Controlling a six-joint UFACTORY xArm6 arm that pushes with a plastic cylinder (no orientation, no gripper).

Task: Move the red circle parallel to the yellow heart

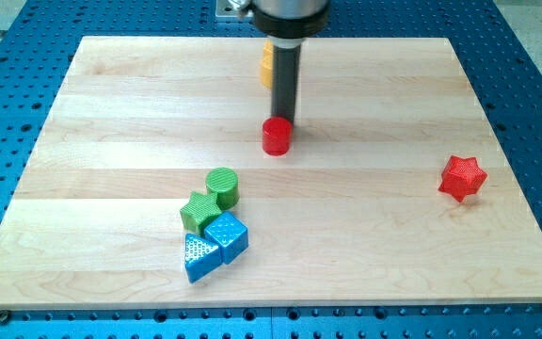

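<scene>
Directly in front of my tip (281,119), a bare rod with no jaws to part or close, the red circle (276,136) touches it on the surface (111,113); an off-centre push risks it rolling aside, away from the half-hidden yellow heart (266,66).

On my remote feed, a pale, light-grained wooden tabletop (111,113) sits on a blue perforated base (7,94) dotted with rows of small holes. A solid red circle (276,137) and a red star (463,177) share one bright shade. A green circle (222,186) and a green star-like block (198,211) show fine ribbed texture. Two blue blocks follow: a cube (227,234) and a triangular piece (199,256) with a speckled pale face. A yellow block (265,66), shape unclear, peeks from behind my dark rod, whose tip (279,119) is black.
</scene>
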